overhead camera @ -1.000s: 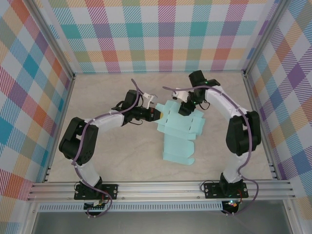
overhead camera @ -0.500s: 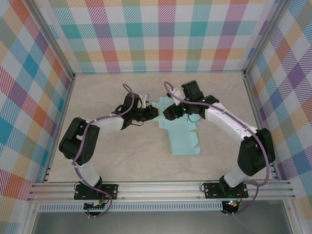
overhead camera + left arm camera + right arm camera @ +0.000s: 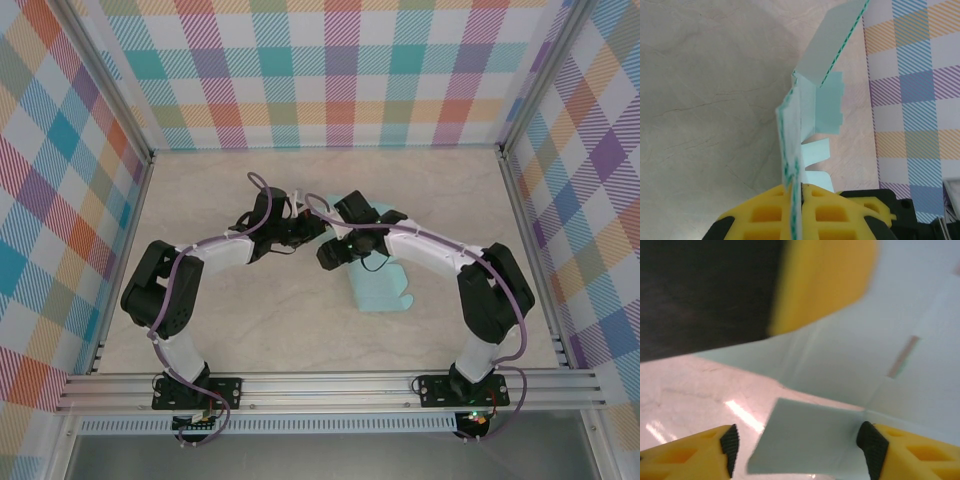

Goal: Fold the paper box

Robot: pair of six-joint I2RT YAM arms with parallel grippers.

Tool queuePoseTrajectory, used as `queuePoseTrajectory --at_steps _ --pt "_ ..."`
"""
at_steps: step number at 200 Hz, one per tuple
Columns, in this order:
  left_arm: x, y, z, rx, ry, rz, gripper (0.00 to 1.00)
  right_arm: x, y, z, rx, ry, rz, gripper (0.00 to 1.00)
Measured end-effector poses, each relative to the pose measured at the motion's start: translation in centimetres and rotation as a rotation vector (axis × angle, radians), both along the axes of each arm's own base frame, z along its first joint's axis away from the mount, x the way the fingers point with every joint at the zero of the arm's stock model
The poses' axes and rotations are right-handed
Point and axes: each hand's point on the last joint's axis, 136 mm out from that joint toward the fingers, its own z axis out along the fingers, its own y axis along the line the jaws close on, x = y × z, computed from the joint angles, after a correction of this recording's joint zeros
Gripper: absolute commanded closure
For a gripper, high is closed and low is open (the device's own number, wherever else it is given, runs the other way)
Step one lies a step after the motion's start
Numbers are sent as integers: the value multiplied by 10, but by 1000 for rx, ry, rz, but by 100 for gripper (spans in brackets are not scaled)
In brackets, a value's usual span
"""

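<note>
The paper box [image 3: 382, 288] is a pale mint card cut-out lying mid-table, partly under both arms. My left gripper [image 3: 312, 232] is shut on its left edge. In the left wrist view the card [image 3: 807, 110] stands on edge, pinched between the yellow fingers of the left gripper [image 3: 801, 189], with flaps folded away to the right. My right gripper [image 3: 333, 255] reaches in from the right, just below the left one. Its jaws stand open around a loose flap [image 3: 805, 440] of the card [image 3: 840, 355], and the right gripper [image 3: 800, 445] is not clamped on it.
Plaid walls [image 3: 340, 70] close in the table on three sides, and one wall [image 3: 915, 100] is near the card's far flaps. An aluminium rail [image 3: 330, 385] runs along the near edge. Bare tabletop [image 3: 230, 320] lies left and in front of the card.
The right arm has swung left and forward over the card until its gripper sits beside the left one. The card has shifted and shows less spread. The left gripper stays shut on it.
</note>
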Motion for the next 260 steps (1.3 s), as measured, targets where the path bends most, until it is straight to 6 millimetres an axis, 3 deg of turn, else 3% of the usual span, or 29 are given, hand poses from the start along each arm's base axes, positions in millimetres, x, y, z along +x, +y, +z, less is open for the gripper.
queuePoseTrajectory --at_steps 50,98,121,164,190,213,260 --pt "4 4 -4 38 -19 15 100 10 -13 2 5 11 -82 45" --pt "4 7 -9 69 -37 0 100 29 -44 1 58 73 -205 58" --pt "4 7 -8 80 -63 -14 100 30 -47 -3 91 116 -218 62" --pt "3 8 -18 123 -122 -54 100 24 -37 -24 130 226 -230 58" --pt "2 8 -26 148 -178 -86 100 24 -38 -24 174 285 -276 57" --pt "4 6 -27 161 -225 -109 100 28 -45 -21 220 336 -340 44" --pt "5 1 -29 186 -350 -150 100 48 -72 14 459 569 -780 41"
